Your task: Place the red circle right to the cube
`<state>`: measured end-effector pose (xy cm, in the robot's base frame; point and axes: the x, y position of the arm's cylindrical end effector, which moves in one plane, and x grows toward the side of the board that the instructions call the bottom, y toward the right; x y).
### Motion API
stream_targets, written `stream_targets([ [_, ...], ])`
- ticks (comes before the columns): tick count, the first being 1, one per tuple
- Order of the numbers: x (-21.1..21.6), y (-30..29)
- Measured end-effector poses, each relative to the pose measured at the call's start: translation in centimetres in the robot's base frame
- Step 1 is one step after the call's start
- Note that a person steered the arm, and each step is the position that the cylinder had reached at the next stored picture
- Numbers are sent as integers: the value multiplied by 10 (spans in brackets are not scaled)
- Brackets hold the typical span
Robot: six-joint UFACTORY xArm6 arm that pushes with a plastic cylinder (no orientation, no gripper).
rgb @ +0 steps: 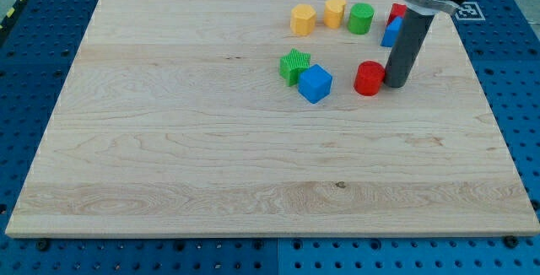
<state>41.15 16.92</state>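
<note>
My tip [396, 83] rests on the wooden board [169, 140], touching the right side of the red circle [368, 78]. The rod has no jaws to open or close; it grips nothing and can only push. The red circle sits to the right of the blue cube [315, 83], near it but with a clear gap between them. The green star [294, 65] touches the cube's far left corner.

Judging from this layout, the circle already lies on the correct side of the cube, so the main risk is pushing too much. A long shove leftward would drive the circle into the cube and knock the cube against the green star, shifting all 3. Contact off the circle's centre could also make the round block roll off the tip toward the near or far side, so it ends up diagonal to the cube.

Behind the rod, a red block [397, 11] and a blue block [391, 32] are partly hidden; swinging the rod back could disturb them. Further left in the far row stand 2 yellow blocks [304, 19] [335, 11] and a green cylinder [361, 18].

No brand or readable writing shows. Only a black-and-white marker [465, 10] sits at the far right, its pattern unreadable.
</note>
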Motion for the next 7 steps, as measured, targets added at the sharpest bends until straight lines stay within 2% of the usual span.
stream_targets([
  [2,-39,-2],
  [5,-8,-24],
  [6,-35,-20],
  [7,-52,29],
])
